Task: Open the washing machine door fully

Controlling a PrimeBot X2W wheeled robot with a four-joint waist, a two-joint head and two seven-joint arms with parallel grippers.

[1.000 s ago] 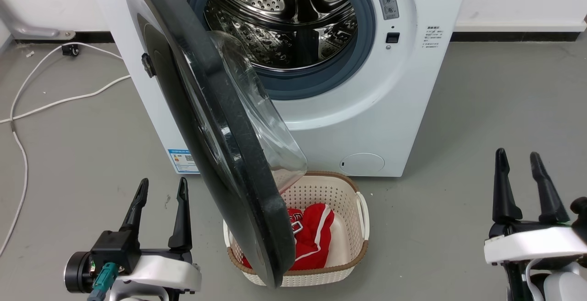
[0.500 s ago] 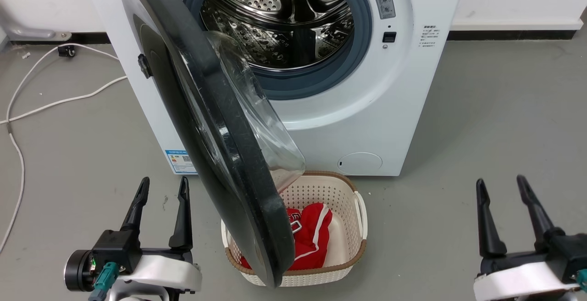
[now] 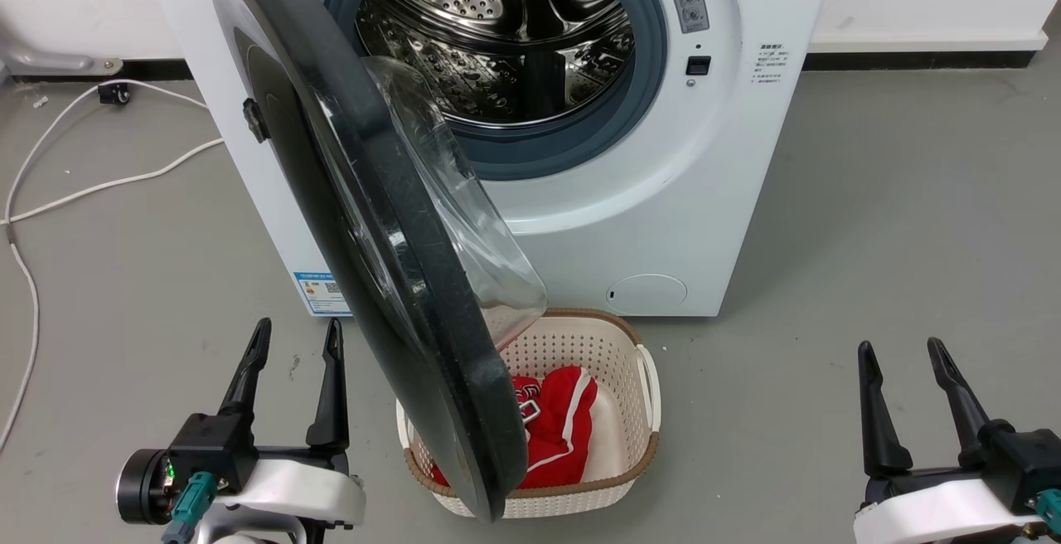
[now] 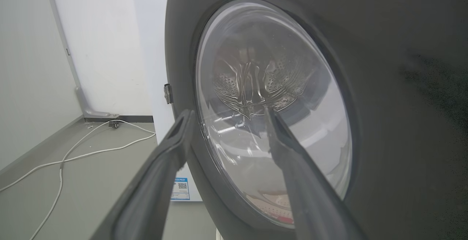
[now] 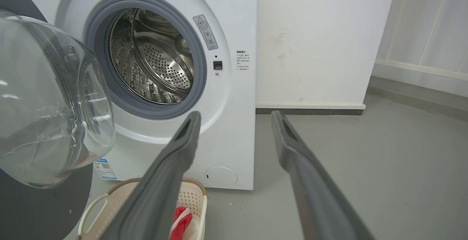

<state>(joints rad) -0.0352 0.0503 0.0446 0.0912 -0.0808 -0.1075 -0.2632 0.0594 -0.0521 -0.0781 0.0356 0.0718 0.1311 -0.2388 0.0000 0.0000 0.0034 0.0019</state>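
The washing machine door stands swung out from the washing machine, its lower edge crossing in front of a white basket holding red cloth. The left gripper and right gripper sit low, fingers apart, touching nothing.

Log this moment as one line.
round glossy black washing machine door partly open | left gripper jaws open, empty | right gripper jaws open, empty

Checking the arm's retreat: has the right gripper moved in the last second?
Yes. The right gripper has drawn back toward the robot: in the head view its tips were above the washing machine's bottom edge, and now they are below it.
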